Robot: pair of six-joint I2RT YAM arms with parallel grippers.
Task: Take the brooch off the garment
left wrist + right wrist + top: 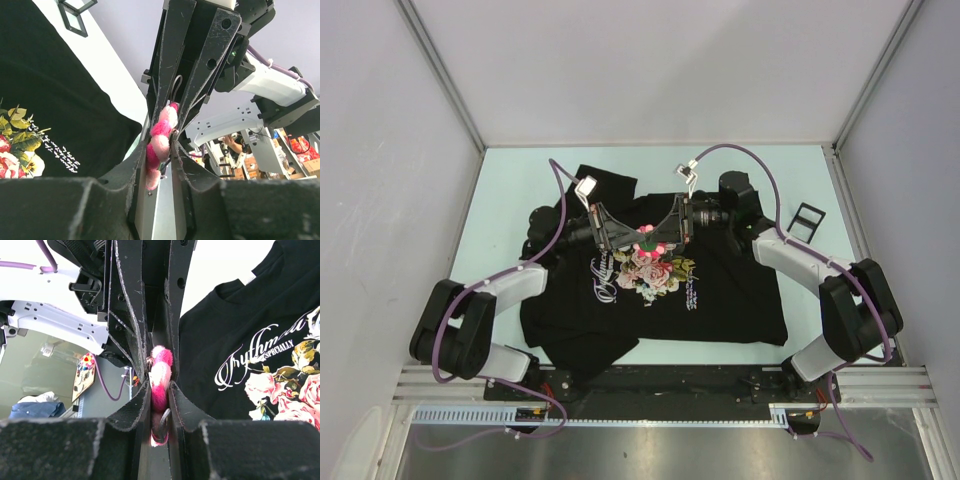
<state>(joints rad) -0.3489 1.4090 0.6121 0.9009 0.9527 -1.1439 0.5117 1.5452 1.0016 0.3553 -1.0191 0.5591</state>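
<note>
The bright pink brooch (647, 240) hangs between both grippers, just above the rose print on the black garment (730, 305). My left gripper (632, 238) comes from the left and my right gripper (664, 237) from the right, tips meeting at the brooch. In the left wrist view my left gripper (158, 150) is part open at the brooch (159, 142), with the right arm's fingers (200, 60) closed on it from above. In the right wrist view my right gripper (160, 390) is shut on the brooch (160, 380). The garment (230, 325) lies flat below. The pin holds no cloth.
A small black rectangular frame (805, 220) lies on the pale green table (510, 190) right of the shirt, and also shows in the left wrist view (75, 12). Grey enclosure walls stand on the left, right and back.
</note>
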